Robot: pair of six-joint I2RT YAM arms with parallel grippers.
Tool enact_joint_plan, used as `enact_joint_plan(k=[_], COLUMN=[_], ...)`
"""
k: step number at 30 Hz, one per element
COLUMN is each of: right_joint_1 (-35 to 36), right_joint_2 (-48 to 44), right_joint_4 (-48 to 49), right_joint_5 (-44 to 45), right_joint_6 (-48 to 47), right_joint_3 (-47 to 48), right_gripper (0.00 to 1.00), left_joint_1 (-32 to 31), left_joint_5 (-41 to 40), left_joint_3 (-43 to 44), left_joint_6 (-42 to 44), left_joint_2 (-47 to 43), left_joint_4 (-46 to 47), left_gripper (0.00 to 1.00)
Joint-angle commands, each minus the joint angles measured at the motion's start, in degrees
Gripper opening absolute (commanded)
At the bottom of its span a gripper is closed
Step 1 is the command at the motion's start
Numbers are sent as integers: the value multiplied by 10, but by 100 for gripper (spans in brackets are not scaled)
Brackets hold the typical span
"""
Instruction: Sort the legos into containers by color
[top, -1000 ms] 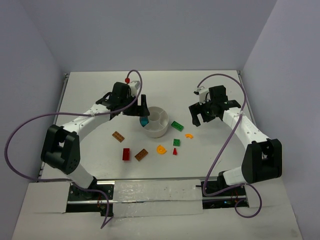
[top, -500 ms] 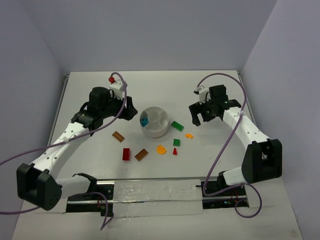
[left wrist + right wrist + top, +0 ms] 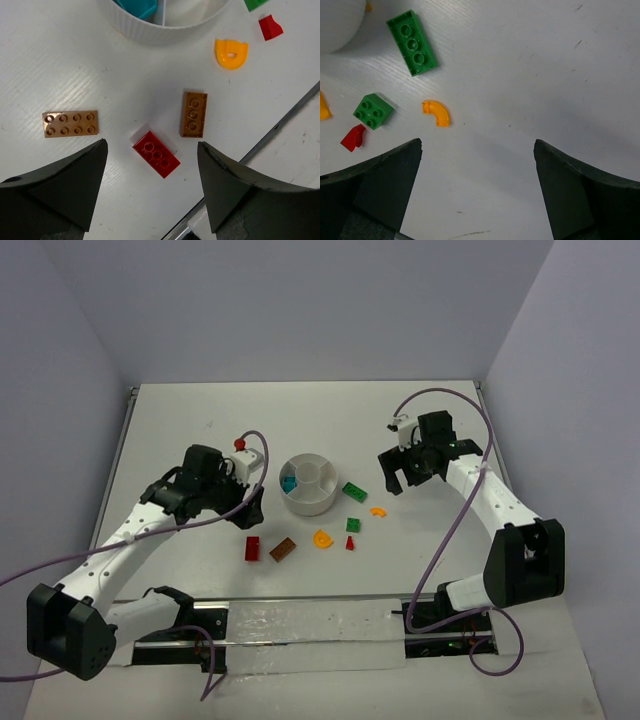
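The white dish [image 3: 322, 502] stands mid-table with a teal lego [image 3: 289, 483] in a left wedge section; both also show in the left wrist view, the dish [image 3: 160, 34] and the teal lego [image 3: 137, 7]. My left gripper [image 3: 248, 512] is open and empty, hovering left of the dish. In its view [image 3: 151, 148] a red brick [image 3: 156, 154] lies between the fingertips, with a brown plate [image 3: 70, 124] to the left and a brown brick [image 3: 194, 114] to the right. My right gripper [image 3: 394, 480] is open and empty, right of the dish. Its view [image 3: 478, 145] shows bare table below.
In front of and right of the dish lie a long green brick [image 3: 354, 492], a small green brick [image 3: 353, 525], an orange curved piece [image 3: 378, 511], a yellow-orange piece [image 3: 322, 539] and a small red piece [image 3: 350, 543]. A metal rail [image 3: 300, 602] runs along the near edge.
The teal lego still lies in the dish. The left arm drew back from the dish toward the near left, over the brown plate. The right arm stayed still.
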Motion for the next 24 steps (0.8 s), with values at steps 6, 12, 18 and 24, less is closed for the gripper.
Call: enact_joint_plan(k=[6,12,18,24], right_joint_1=[-1,-1,-1,-1], right_joint_2=[-46,-40,-41,-47], right_joint_4=[-11,-9,-10,-9], right_joint_5=[6,5,3,8], right_joint_6=[-9,-12,-17,-15], right_joint_3=[-22,-17,-21,-25], right_gripper=[100,100,100,100], left_joint_1=[-13,-14,-14,-13], left_joint_5=[17,137,202,187], left_joint_3=[-10,-66,-98,-106], left_joint_6=[293,395,469,512], left_joint_2=[-55,-71,-55,-35], left_joint_4=[-63,-89,-80,-77], left_gripper=[86,81,84,90])
